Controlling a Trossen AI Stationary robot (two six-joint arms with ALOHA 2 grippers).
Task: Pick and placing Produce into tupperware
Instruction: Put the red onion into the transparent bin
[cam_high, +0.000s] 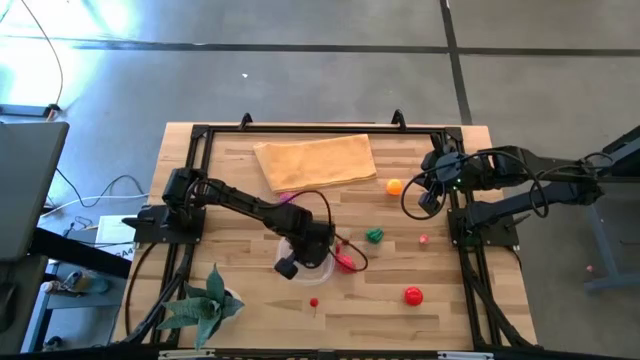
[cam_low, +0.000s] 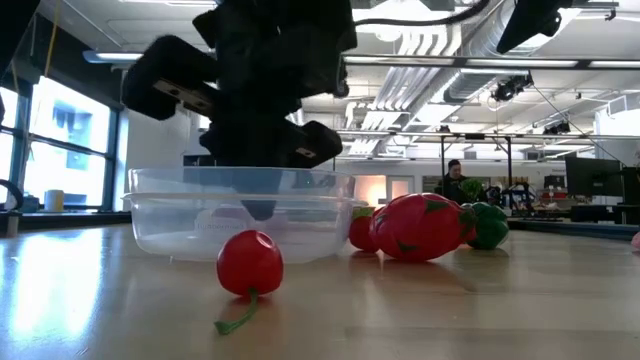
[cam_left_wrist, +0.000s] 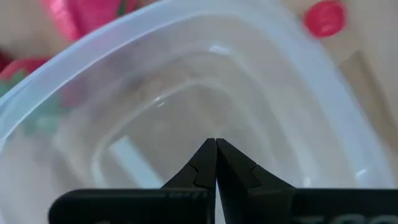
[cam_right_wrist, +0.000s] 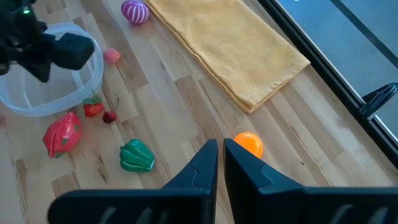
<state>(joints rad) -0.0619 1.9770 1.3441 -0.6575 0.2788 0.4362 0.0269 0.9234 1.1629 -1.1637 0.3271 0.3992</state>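
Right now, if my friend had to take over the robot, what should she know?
Left gripper: shut, holding nothing, hanging over the clear tub.
Right gripper: shut, holding nothing, waiting at the right side, above the orange fruit.
The tub looks empty, so nothing is packed yet.
Still out on the table: the big pink-red fruit and a small strawberry beside the tub, the green pepper, the orange fruit, a red fruit, a small cherry and a purple-striped one near the tan cloth.
Left to do: all of them into the tub.
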